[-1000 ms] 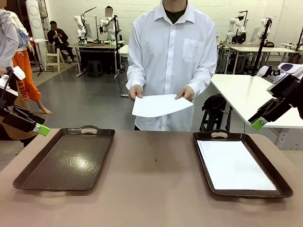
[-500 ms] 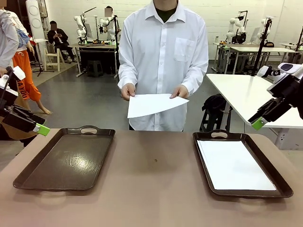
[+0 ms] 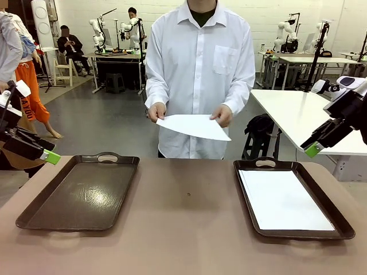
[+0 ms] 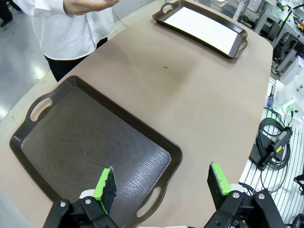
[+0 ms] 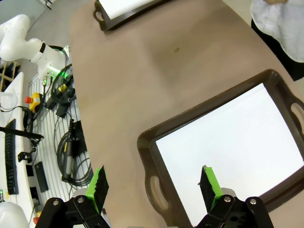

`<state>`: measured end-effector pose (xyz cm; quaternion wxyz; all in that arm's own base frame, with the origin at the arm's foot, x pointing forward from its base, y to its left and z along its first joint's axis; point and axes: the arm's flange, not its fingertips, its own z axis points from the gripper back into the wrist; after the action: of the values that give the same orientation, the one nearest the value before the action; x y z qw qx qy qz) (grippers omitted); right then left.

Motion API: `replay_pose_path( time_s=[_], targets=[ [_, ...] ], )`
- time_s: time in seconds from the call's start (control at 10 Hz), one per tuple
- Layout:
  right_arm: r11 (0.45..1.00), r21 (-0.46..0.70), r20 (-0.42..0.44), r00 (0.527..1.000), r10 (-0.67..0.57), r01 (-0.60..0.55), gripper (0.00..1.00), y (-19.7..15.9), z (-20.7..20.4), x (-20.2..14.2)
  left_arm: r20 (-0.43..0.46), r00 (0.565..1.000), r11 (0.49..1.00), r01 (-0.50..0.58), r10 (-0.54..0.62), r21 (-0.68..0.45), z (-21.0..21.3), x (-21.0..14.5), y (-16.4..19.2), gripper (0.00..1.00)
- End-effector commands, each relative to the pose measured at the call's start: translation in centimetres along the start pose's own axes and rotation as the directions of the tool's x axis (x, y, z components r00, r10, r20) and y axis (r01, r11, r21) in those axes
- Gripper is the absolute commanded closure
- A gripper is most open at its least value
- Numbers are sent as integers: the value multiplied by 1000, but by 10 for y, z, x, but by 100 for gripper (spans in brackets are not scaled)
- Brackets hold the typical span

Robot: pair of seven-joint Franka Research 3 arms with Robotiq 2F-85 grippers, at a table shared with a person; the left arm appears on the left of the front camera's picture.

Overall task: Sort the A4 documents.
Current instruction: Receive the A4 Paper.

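Across the table, a person holds one blank A4 document in both hands above the far edge, tilted down to the right. Another white sheet lies flat in the right dark brown tray; the right wrist view looks down on this sheet. The left tray holds nothing, as the left wrist view confirms. My left gripper hovers open off the table's left side, over the near end of its tray. My right gripper hangs open over the near end of the right tray.
The brown table stretches between the two trays. A white table stands behind on the right. Cables and a small control box lie on a ribbed surface beside the table. Other people and workbenches are far back.
The person has shifted slightly and tipped the held sheet so its right end drops lower. Both arms and both trays stay where they were.
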<state>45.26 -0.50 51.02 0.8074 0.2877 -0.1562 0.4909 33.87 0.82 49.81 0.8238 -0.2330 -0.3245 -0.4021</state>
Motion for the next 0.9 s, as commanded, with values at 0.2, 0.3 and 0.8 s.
replay_pose_path(
  time_s=[0.2,0.3,0.8],
  targets=[
    [1000,-1,0,1000,1,-1,0,1,1,0,18,1000,1000,13,-13,-9,-1,-2,2,0],
    [1000,-1,0,1000,1,-1,0,1,1,0,18,1000,1000,13,-13,-9,-1,-2,2,0],
    [1000,-1,0,1000,1,-1,0,1,1,0,18,1000,1000,13,-13,-9,-1,-2,2,0]
  ],
)
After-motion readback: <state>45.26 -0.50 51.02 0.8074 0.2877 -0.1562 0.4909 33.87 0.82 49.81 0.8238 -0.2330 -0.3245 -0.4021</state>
